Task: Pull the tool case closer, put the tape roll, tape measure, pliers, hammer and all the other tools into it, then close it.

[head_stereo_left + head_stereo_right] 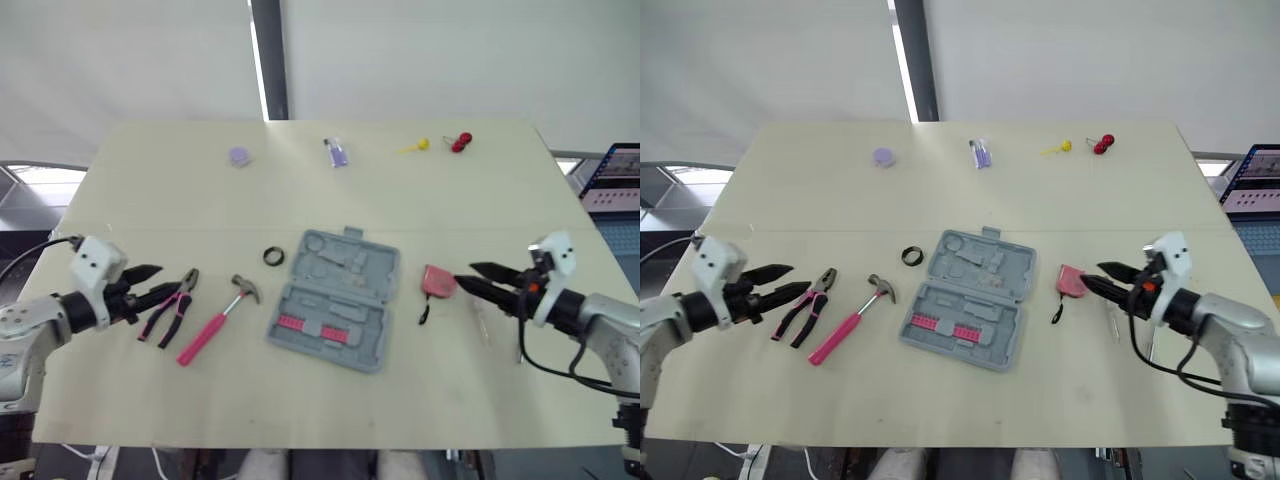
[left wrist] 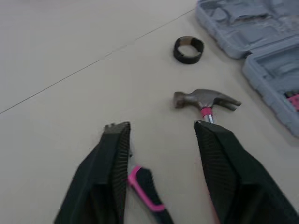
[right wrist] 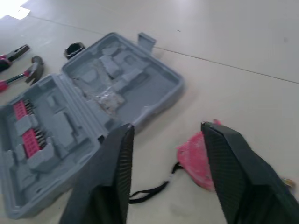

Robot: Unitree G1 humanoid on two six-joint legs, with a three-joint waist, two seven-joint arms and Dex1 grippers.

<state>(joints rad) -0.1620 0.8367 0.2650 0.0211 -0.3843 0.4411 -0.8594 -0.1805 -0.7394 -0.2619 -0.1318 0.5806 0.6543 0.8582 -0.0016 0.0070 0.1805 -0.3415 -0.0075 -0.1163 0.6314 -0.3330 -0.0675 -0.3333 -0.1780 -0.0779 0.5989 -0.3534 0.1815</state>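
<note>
Pale beige table [image 1: 150, 180]: bare along the near edge in front of the case, with open room toward both side edges. Grey plastic tool case [image 1: 335, 298]: open flat at mid-table, pink bits seated in its near half. Left gripper [image 1: 158, 282]: fingers spread beside the pink-and-black pliers [image 1: 172, 308]. Right gripper [image 1: 466, 274]: fingers spread, close by the pink tape measure [image 1: 437, 281]. Pink-handled hammer [image 1: 218, 320] and black tape roll [image 1: 274, 256]: left of the case. All four tools lie outside it, so packing is judged not begun and closing not yet done.
</note>
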